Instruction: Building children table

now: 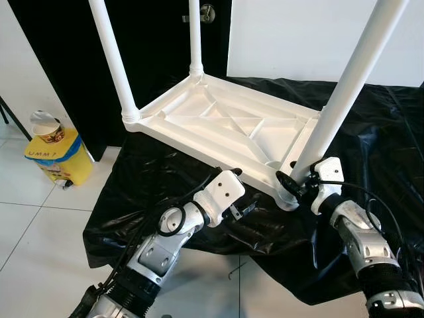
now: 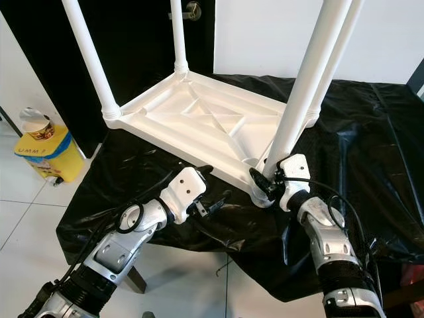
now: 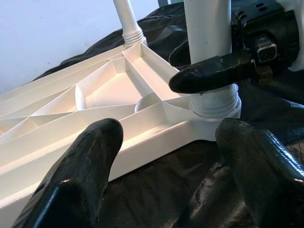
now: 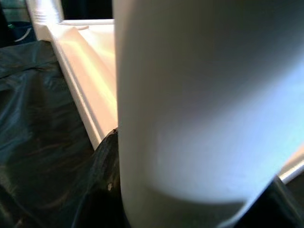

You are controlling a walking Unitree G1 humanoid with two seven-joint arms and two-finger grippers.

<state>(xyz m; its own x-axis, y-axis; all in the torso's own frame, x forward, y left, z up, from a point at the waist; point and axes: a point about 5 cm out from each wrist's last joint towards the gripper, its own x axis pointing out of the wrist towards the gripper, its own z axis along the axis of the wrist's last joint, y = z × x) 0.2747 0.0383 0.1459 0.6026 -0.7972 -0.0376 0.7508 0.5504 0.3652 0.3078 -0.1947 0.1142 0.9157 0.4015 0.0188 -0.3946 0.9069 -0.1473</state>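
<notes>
Black sheet [image 1: 165,172] below — right end effector [image 1: 296,184] clamps table leg [image 1: 344,86]; left end effector [image 1: 244,211] spread apart.

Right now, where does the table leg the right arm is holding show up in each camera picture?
Left eye: table leg rises from lower right to the top edge.
Right eye: leg right of centre.
Left wrist: leg at top, right tool clamped on it.
Right wrist: leg close up.
Shared landmark: white tabletop rim.

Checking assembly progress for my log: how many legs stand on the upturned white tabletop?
4. Far left leg, far middle leg, near right leg with the right gripper shut on its base, and the fourth leg just behind it.
</notes>
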